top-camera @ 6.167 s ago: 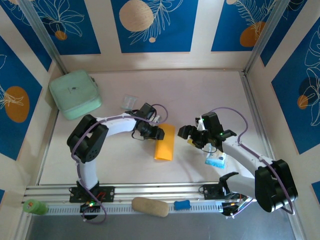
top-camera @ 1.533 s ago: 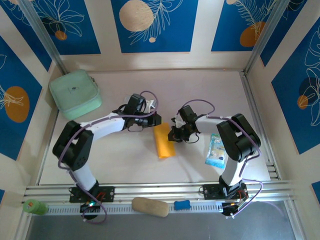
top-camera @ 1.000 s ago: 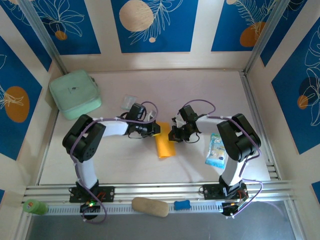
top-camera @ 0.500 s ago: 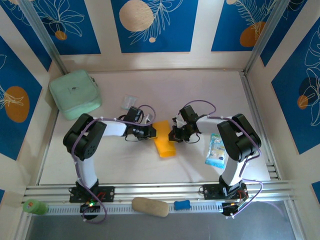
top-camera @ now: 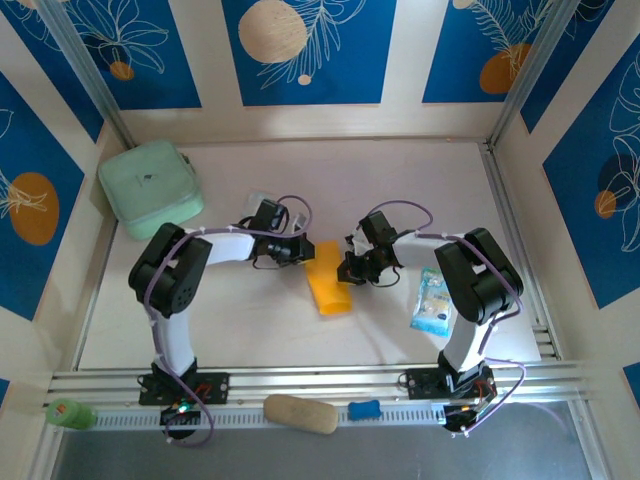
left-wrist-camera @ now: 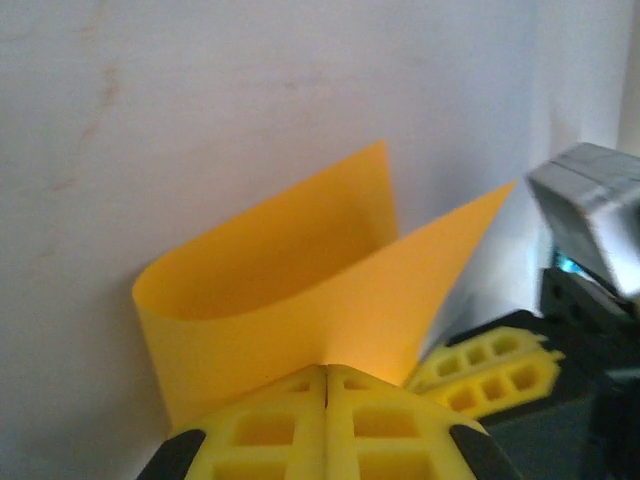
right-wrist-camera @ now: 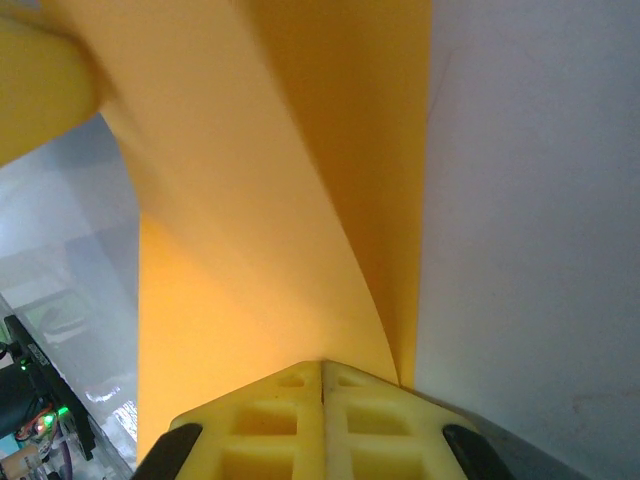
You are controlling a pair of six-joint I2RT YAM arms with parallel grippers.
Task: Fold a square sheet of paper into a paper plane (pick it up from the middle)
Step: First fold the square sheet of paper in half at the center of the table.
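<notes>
Well right of the green pouch (top-camera: pixel 150 188) on the desk (top-camera: pixel 400 180), the paper (top-camera: pixel 328 287) bows limply, so it is likely light, thin and easily creased. The left hand (left-wrist-camera: pixel 327 385) pinches tight on its pouch-side edge and the right hand (right-wrist-camera: pixel 322 385) on the far edge, which look like sensible holds.

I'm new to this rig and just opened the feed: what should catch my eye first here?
The orange-yellow sheet of paper at mid-table stands out, bowed into a loose curl rather than lying flat. The left gripper and right gripper are at its opposite edges, jaws shut on it. A mint-green pouch sits in the far left corner.
</notes>
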